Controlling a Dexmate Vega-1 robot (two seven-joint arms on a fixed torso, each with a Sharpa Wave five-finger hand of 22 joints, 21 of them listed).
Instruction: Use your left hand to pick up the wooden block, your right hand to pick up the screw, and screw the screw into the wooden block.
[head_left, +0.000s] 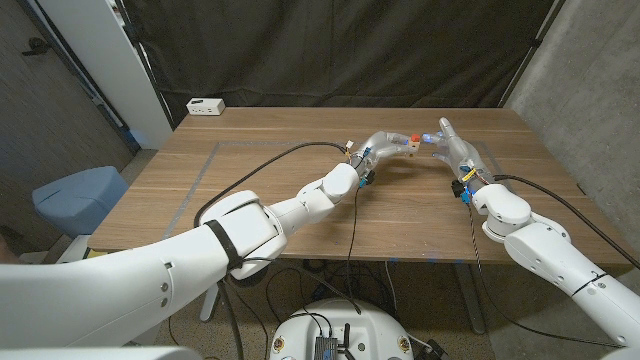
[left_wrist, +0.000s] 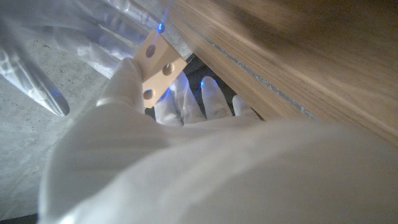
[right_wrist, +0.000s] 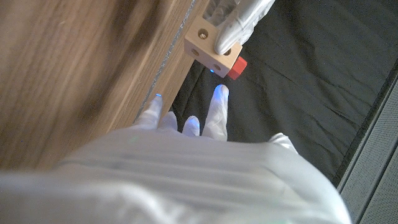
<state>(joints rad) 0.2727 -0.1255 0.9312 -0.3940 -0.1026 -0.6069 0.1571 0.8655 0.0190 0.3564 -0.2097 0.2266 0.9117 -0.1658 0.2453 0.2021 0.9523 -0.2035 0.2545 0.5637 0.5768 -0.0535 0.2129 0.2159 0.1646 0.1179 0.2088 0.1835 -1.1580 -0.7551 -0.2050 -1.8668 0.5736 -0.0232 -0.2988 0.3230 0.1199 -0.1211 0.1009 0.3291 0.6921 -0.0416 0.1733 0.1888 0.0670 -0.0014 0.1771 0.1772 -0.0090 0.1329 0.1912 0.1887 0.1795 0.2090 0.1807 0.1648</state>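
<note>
The broad wooden counter (head_left: 300, 190) carries nothing of the task now; both arms reach out above its far half and meet there. The robot's left hand (head_left: 378, 148) grasps the pale square wooden block with round drilled holes (head_left: 411, 144), holding it lifted clear of the counter; in the left wrist view the block (left_wrist: 160, 67) sits pinched between its fingers (left_wrist: 127, 78). So the left hand's pick-up looks done. The right hand (head_left: 447, 143) is raised just beside the block, on its far-right side. A small red piece (right_wrist: 236, 68) sits against the block's (right_wrist: 208, 45) face in the right wrist view; it may be the screw's head, already started in a hole, though I cannot be sure. The right hand grasps nothing: its fingertips (right_wrist: 219, 99) show spread below the block, apart from it. By my judgement, the lifting is over and the turning-in is under way or still to finish.
</note>
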